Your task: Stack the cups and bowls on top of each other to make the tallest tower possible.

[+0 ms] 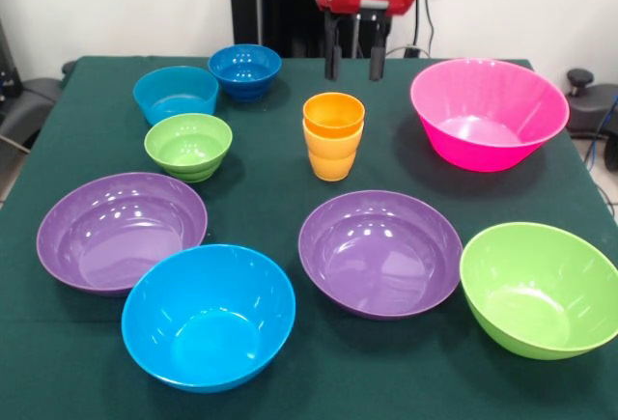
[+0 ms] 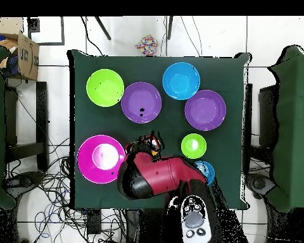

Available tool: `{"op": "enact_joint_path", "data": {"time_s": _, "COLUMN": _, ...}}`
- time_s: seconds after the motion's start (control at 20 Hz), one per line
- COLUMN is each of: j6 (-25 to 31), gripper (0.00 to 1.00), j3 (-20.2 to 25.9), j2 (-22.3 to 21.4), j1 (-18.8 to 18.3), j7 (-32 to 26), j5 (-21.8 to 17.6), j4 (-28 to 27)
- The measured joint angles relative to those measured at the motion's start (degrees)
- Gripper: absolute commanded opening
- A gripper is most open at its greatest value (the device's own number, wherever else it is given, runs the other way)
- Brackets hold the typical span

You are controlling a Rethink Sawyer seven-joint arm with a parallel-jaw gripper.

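Going left to right in the front view: a large purple bowl (image 1: 121, 231) and large blue bowl (image 1: 208, 316) sit near, with the light blue bowl (image 1: 175, 93), small green bowl (image 1: 188, 146) and dark blue bowl (image 1: 244, 70) behind; mid-table the two cups (image 1: 333, 135) are nested, the only stacking done; then a second purple bowl (image 1: 379, 252), the pink bowl (image 1: 488, 113) and large green bowl (image 1: 541, 288). Every bowl lies separate, so the tower is barely begun. The gripper (image 1: 354, 61) hangs empty behind the cups, fingers apart. No legible writing anywhere
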Motion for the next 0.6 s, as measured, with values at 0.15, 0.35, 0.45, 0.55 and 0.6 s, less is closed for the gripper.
{"op": "enact_joint_path", "data": {"time_s": 0.15, "j6": 4.7, "gripper": 1.00, "j3": 2.4, "j2": -3.4, "j1": -1.5, "j7": 0.0, "j5": 2.2, "j4": 1.1}}
{"op": "enact_joint_path", "data": {"time_s": 0.35, "j6": 12.5, "gripper": 1.00, "j3": 6.0, "j2": -8.6, "j1": -2.9, "j7": 0.0, "j5": 5.3, "j4": 1.7}}
{"op": "enact_joint_path", "data": {"time_s": 0.45, "j6": 14.2, "gripper": 1.00, "j3": 6.9, "j2": -9.7, "j1": -2.9, "j7": 0.0, "j5": 6.0, "j4": 1.7}}
{"op": "enact_joint_path", "data": {"time_s": 0.55, "j6": 16.3, "gripper": 1.00, "j3": 8.3, "j2": -10.9, "j1": -2.9, "j7": 0.0, "j5": 6.9, "j4": 1.6}}
{"op": "enact_joint_path", "data": {"time_s": 0.6, "j6": 16.7, "gripper": 1.00, "j3": 8.7, "j2": -11.1, "j1": -2.9, "j7": 0.0, "j5": 7.1, "j4": 1.5}}
